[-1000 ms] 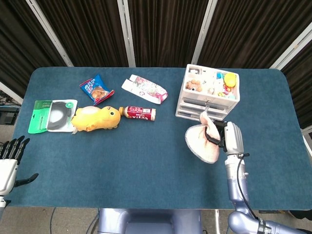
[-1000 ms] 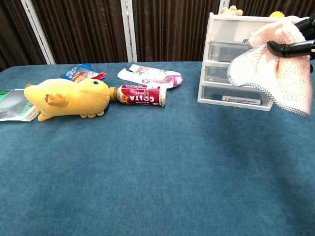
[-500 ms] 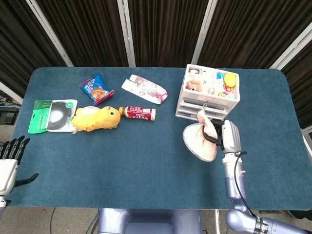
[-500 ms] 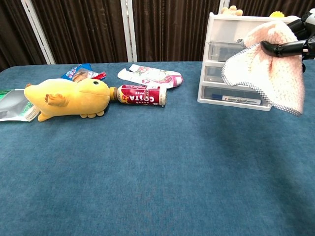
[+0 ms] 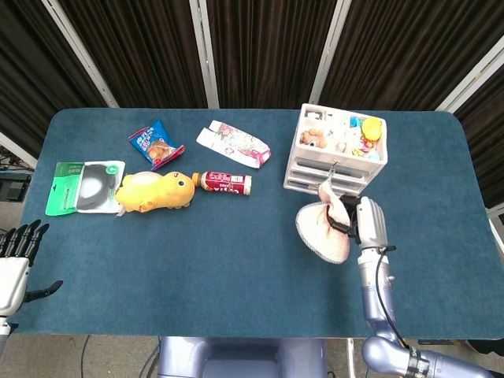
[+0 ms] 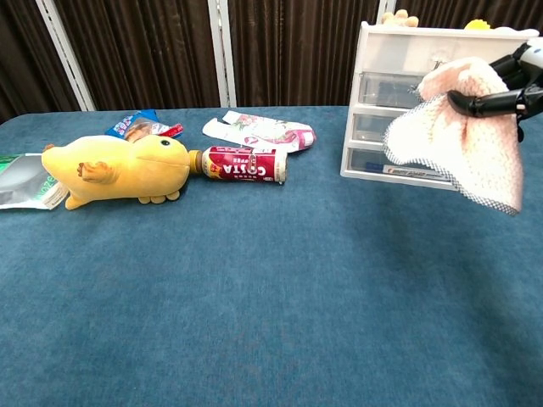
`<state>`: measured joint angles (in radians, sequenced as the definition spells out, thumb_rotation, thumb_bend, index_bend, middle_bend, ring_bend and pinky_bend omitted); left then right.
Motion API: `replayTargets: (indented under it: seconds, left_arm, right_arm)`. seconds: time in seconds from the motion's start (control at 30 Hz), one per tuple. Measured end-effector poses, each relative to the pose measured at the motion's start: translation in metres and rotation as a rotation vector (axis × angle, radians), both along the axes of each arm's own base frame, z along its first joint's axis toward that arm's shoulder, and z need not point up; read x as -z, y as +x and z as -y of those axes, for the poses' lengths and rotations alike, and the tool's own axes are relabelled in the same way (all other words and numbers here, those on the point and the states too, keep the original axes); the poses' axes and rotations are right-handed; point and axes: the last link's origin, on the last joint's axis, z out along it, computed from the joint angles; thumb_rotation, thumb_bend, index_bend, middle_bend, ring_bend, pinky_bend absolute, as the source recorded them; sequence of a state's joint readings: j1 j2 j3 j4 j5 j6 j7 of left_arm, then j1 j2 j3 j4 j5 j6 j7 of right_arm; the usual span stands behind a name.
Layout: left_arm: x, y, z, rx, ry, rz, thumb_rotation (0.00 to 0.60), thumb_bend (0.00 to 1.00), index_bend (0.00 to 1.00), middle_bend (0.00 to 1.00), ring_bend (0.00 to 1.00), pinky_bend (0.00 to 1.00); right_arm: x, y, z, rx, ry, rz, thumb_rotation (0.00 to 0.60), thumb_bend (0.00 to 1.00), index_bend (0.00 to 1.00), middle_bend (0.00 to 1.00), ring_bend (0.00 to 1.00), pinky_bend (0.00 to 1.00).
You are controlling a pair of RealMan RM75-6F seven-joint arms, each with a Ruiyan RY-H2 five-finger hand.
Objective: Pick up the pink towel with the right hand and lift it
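The pink towel (image 5: 324, 228) (image 6: 462, 140) hangs in the air in front of the white drawer unit, clear of the table. My right hand (image 5: 364, 223) (image 6: 509, 85) grips its upper edge, dark fingers (image 6: 479, 102) wrapped over the fabric. The towel droops below the hand with a grey-trimmed lower edge. My left hand (image 5: 16, 252) hovers above the table's near left corner, fingers apart and holding nothing; the chest view does not show it.
A white drawer unit (image 5: 340, 150) (image 6: 407, 93) with small toys on top stands just behind the towel. A yellow plush duck (image 5: 156, 191), a red bottle (image 5: 227, 183), a snack bag (image 5: 156, 143), a white pouch (image 5: 234, 143) and a green packet (image 5: 85, 187) lie on the left half.
The right hand with the towel shifted slightly left and toward the drawer unit, then dipped a little. The towel swung with it. The left hand stayed still.
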<state>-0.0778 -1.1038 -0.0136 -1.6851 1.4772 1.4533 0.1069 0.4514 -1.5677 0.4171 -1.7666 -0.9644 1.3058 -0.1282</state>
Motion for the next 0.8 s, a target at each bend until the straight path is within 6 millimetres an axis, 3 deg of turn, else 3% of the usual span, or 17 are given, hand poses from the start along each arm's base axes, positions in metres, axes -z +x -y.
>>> replayTargets:
  seconds: [0.5, 0.57, 0.67, 0.7, 0.8]
  left_arm:
    - [0.000, 0.000, 0.000, -0.002, 0.003, -0.001, 0.600, 0.02, 0.00, 0.00, 0.00, 0.00]
    - [0.000, 0.000, 0.000, -0.002, 0.003, -0.001, 0.600, 0.02, 0.00, 0.00, 0.00, 0.00]
    - [-0.001, 0.000, -0.001, -0.001, 0.003, -0.001, 0.600, 0.02, 0.00, 0.00, 0.00, 0.00]
    - [-0.001, 0.000, -0.001, -0.001, 0.003, -0.001, 0.600, 0.02, 0.00, 0.00, 0.00, 0.00]
    - [-0.001, 0.000, -0.001, -0.001, 0.002, -0.002, 0.600, 0.02, 0.00, 0.00, 0.00, 0.00]
  right_arm:
    - [0.013, -0.006, 0.008, 0.018, 0.016, -0.022, 0.600, 0.50, 0.76, 0.82, 0.75, 0.84]
    - [0.015, -0.006, 0.009, 0.022, 0.020, -0.019, 0.600, 0.46, 0.72, 0.77, 0.70, 0.77]
    - [0.017, -0.007, 0.009, 0.027, 0.037, -0.030, 0.600, 0.29, 0.47, 0.53, 0.45, 0.45]
    - [0.018, -0.008, 0.008, 0.026, 0.050, -0.040, 0.600, 0.23, 0.36, 0.41, 0.33, 0.35]
    - [0.023, -0.013, 0.002, 0.027, 0.108, -0.100, 0.600, 0.10, 0.14, 0.18, 0.08, 0.17]
